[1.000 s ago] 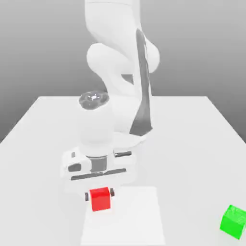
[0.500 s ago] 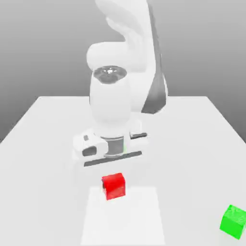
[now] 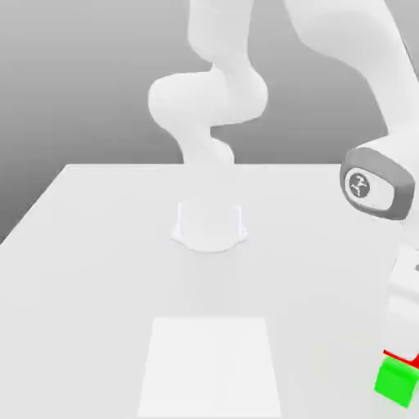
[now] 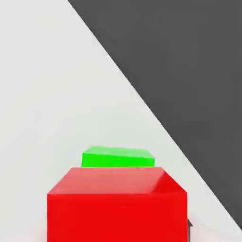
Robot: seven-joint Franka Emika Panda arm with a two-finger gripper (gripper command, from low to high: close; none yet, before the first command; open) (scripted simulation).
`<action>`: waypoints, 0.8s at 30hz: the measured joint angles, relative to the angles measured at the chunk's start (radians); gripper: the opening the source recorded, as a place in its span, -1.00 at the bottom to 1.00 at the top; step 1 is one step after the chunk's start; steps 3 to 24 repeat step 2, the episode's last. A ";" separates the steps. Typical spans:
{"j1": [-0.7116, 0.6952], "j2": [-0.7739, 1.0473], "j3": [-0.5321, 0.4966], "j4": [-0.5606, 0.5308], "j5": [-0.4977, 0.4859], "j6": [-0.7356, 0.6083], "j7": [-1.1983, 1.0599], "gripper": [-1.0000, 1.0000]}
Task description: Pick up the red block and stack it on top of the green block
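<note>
The green block [image 3: 396,383] sits at the front of the table on the exterior view's right, close to the table edge. Directly over it shows a thin strip of the red block [image 3: 403,358], meeting the green block's top as far as I can see. My gripper [image 3: 407,344] hangs straight above that strip at the picture's right border. From the hand view the red block [image 4: 117,208] is large and close. The green block [image 4: 118,157] peeks out from behind it, roughly in line with it.
The white table [image 3: 98,262] carries a paler square patch [image 3: 211,364] at front centre and the arm's round base [image 3: 209,225] further back. In the hand view the table edge runs diagonally, with dark floor [image 4: 189,71] beyond it.
The arm has swung from the table's middle to the exterior view's right, carrying the red block off the pale patch to a spot over the green block.
</note>
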 joint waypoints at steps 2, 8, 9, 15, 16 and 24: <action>0.000 0.000 0.000 0.000 0.000 0.000 0.000 1.00; 0.000 0.000 0.000 0.000 0.000 0.000 0.000 1.00; 0.000 0.000 0.000 0.000 0.000 0.000 0.000 1.00; 0.000 0.000 0.000 0.000 0.000 0.000 0.000 1.00; 0.000 0.000 0.000 0.000 0.000 0.000 0.000 1.00; 0.000 0.000 0.000 0.000 0.000 0.000 0.000 1.00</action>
